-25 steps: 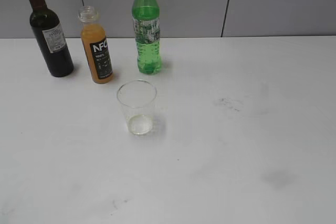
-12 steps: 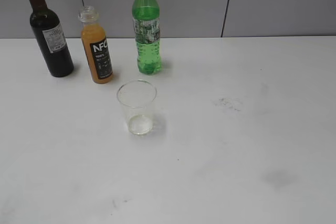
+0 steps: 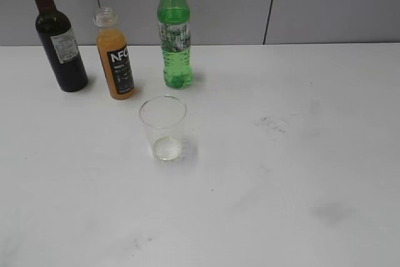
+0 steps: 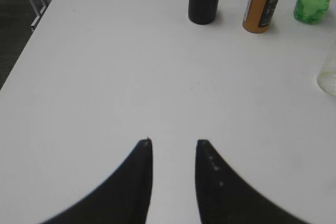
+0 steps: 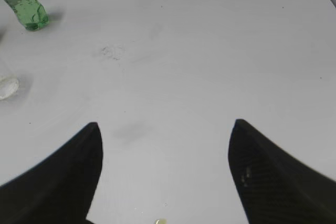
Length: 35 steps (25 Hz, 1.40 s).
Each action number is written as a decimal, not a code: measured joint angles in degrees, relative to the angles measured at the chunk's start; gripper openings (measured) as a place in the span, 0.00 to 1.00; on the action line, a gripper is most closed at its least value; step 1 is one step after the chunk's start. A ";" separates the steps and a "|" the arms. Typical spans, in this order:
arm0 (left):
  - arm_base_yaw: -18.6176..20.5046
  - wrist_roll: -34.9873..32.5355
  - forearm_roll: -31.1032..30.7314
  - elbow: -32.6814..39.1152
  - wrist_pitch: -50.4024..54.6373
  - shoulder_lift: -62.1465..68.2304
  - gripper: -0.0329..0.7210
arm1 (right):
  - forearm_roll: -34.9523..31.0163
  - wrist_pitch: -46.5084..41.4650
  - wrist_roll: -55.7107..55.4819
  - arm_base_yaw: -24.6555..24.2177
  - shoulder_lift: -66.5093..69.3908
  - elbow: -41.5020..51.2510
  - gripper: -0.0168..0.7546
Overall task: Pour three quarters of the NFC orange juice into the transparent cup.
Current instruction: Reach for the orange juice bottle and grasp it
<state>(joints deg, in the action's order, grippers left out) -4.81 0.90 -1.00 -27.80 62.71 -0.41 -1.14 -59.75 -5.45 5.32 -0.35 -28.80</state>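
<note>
The NFC orange juice (image 3: 115,60) stands upright and capless at the back left of the white table, full of orange liquid; the left wrist view shows its lower part (image 4: 264,4) far ahead. The transparent cup (image 3: 163,127) stands upright in front of it; its edge shows at the right border of the left wrist view (image 4: 328,74) and its base at the left border of the right wrist view (image 5: 7,86). My left gripper (image 4: 174,144) is open over bare table, holding nothing. My right gripper (image 5: 165,125) is open wide, holding nothing. Neither arm shows in the exterior view.
A dark wine bottle (image 3: 57,37) stands left of the juice and a green bottle with a yellow cap (image 3: 174,32) to its right. The table's left edge (image 4: 31,45) runs beside the left gripper. Faint smudges (image 3: 272,122) mark the tabletop.
</note>
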 joint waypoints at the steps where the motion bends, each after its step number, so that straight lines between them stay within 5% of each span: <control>1: 0.00 0.00 0.00 0.00 0.00 0.00 0.35 | 0.00 0.00 0.00 0.00 0.00 0.00 0.76; 8: 0.00 0.00 0.00 0.00 0.00 0.00 0.38 | 0.00 0.00 0.00 0.00 0.00 0.00 0.76; 13: 0.00 0.00 0.16 0.00 0.00 0.00 0.83 | 0.00 0.06 0.00 0.00 0.00 0.00 0.76; 15: 0.00 0.00 0.46 0.00 -0.06 0.00 0.90 | 0.00 0.06 0.00 0.00 0.00 0.00 0.76; 22: 0.00 -0.90 1.73 -0.60 -4.66 6.14 0.94 | 0.00 0.06 0.00 0.00 0.00 0.00 0.76; 35: 0.00 -2.21 2.19 -0.55 -38.73 30.86 0.91 | 0.00 0.06 0.00 0.00 0.00 0.00 0.76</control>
<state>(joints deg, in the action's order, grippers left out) -4.81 -1.31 1.19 -28.35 23.98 30.44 -1.14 -59.69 -5.45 5.32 -0.35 -28.80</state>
